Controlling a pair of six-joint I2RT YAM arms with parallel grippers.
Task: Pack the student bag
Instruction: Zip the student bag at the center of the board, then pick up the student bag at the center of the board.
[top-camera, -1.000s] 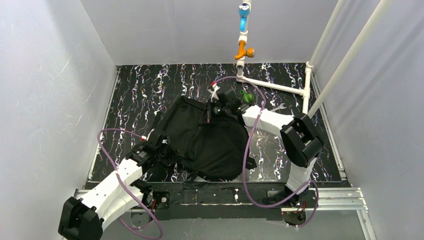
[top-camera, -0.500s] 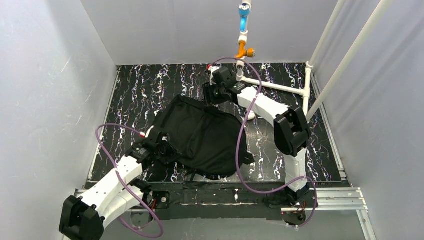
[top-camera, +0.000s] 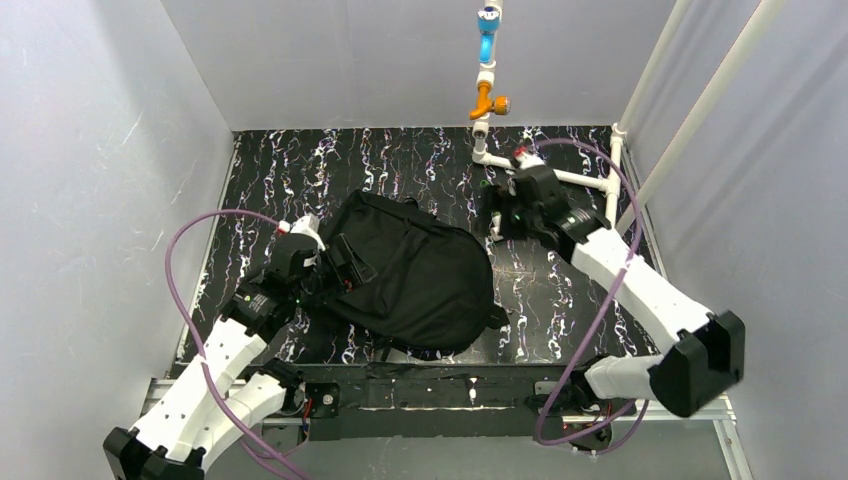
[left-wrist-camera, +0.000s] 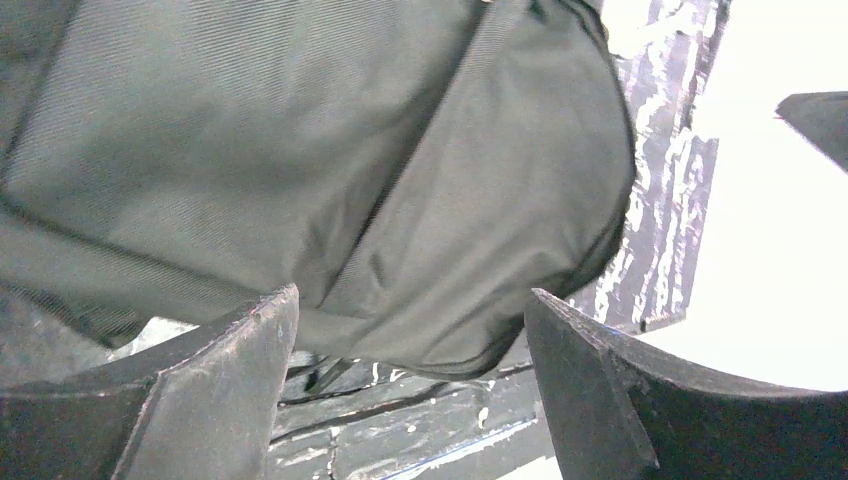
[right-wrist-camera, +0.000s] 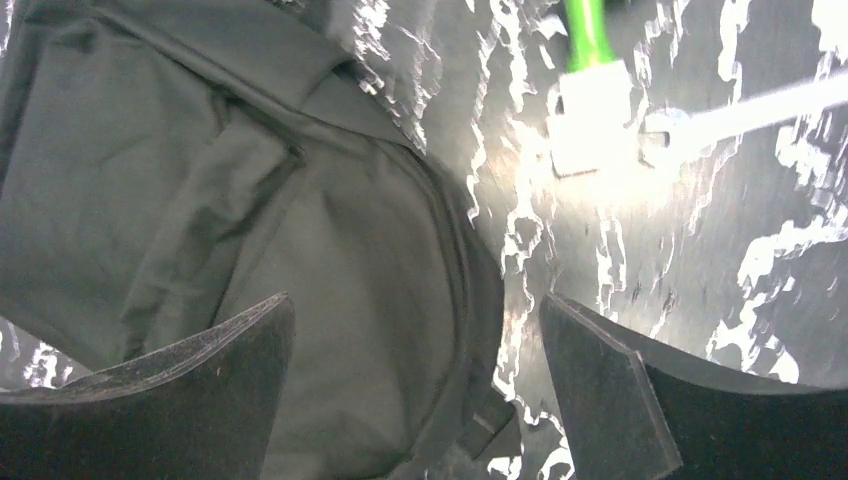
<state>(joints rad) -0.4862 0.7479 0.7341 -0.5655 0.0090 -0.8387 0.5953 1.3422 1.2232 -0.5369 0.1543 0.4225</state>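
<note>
Top external view is showing the student bag (top-camera: 410, 275) lying flat on the table (top-camera: 300, 170), between the two arms. The left gripper (top-camera: 345, 268) is hovering with its jaws wide apart and empty, the bag's fabric right beneath them. The right gripper (top-camera: 494, 222), jaws likewise apart and holding nothing, is hanging just off the bag, which is lying below and to its left. A green-handled tool (right-wrist-camera: 585, 35) and a wrench (right-wrist-camera: 740, 115) are lying just ahead of it. Packing seems to be only starting. The next move is probably calling for the bag's mouth to be opened, then a reach forward for a tool.
</note>
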